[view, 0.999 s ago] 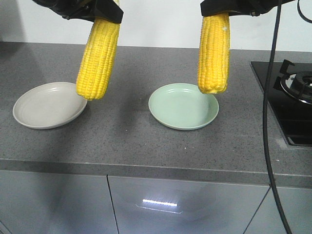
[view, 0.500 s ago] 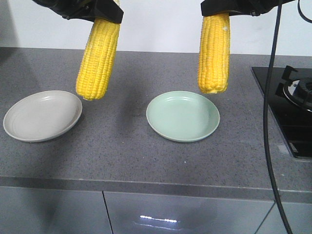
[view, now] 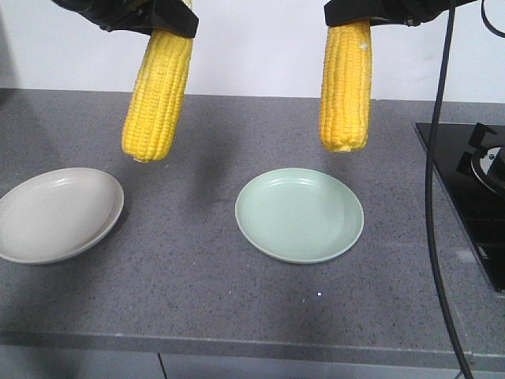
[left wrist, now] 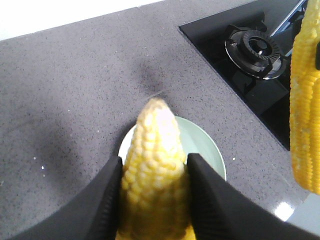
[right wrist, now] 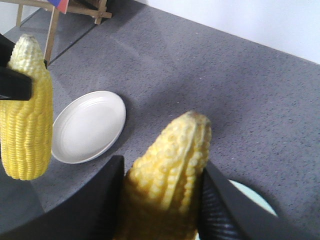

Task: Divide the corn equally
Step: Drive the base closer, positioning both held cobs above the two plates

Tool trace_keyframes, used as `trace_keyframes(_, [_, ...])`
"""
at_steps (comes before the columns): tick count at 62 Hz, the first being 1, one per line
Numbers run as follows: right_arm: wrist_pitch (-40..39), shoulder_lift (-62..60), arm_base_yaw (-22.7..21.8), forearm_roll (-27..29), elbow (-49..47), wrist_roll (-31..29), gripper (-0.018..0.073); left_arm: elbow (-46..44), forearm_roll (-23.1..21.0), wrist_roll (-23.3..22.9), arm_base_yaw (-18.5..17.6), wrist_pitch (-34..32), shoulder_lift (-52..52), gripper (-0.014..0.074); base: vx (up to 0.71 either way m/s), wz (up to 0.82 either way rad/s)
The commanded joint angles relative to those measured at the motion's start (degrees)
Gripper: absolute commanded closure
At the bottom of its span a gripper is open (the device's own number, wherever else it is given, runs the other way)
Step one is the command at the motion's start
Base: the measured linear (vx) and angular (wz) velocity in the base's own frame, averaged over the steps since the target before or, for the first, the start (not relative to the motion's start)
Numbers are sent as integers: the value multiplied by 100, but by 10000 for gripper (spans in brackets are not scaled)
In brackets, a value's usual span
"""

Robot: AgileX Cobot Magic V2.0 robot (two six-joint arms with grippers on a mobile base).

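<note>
Above two plates, left pincer and right pincer grip two cobs.

A corn cob is held hanging beneath the left gripper, a second cob beneath the right gripper. A green plate is seen under the latter, a grey plate down-left of the former.
</note>
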Motion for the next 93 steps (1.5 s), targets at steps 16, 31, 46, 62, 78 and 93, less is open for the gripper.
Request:
trace_keyframes(16, [119, -276, -15, 282, -140, -37, 564, -177, -214, -27, -18, -122, -300, 603, 11, -4])
trace_keyframes(31, [119, -276, -15, 282, -140, -37, 564, -177, -214, -27, -18, -122, -300, 603, 9, -2])
trace_keyframes(46, [119, -276, -15, 282, -140, -37, 564, -177, -214, -27, -18, -122, -300, 603, 6, -2])
trace_keyframes(62, [119, -276, -15, 282, -140, -37, 564, -177, -214, -27, -18, -122, -300, 603, 4, -2])
trace_keyframes(78, [119, -276, -15, 282, -140, -37, 564, -177, -214, -27, -18, -122, -300, 603, 2, -2])
trace_keyframes(93, [119, -276, -15, 282, -140, -37, 564, -177, -214, -27, -18, -122, -300, 603, 2, -2])
